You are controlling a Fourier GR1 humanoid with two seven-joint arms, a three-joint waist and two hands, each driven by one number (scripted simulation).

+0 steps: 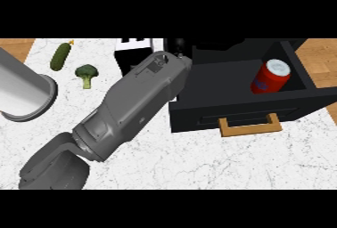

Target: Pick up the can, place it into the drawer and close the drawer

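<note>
Looking down: we see a white marbled counter (217,160) with a black drawer (223,95) standing open on it; wooden floor shows at the upper corners.
Can: the red can (270,76) with a pale top stands inside the drawer, tilted a little, near the right wall of the compartment; no hand touches it.
Drawer: its front panel faces us and carries a tan wooden handle (250,125); the compartment behind the panel is open to view.
Arm: we see one grey forearm (135,104) coming from the lower left and running diagonally up to the drawer's left rear corner; which arm this is we cannot tell from this view.
Hand: the hand (179,44) at the end of that forearm shows only as a dark shape against the dark cabinet; we cannot tell whether its fingers are apart or together.
Other hand: it shows nowhere in our view.
Left side of counter: a large grey cylinder (23,91) stands at the left edge; a green cucumber (60,56) lies near the top; a piece of broccoli (86,74) lies just right of it, apart from both.
</note>
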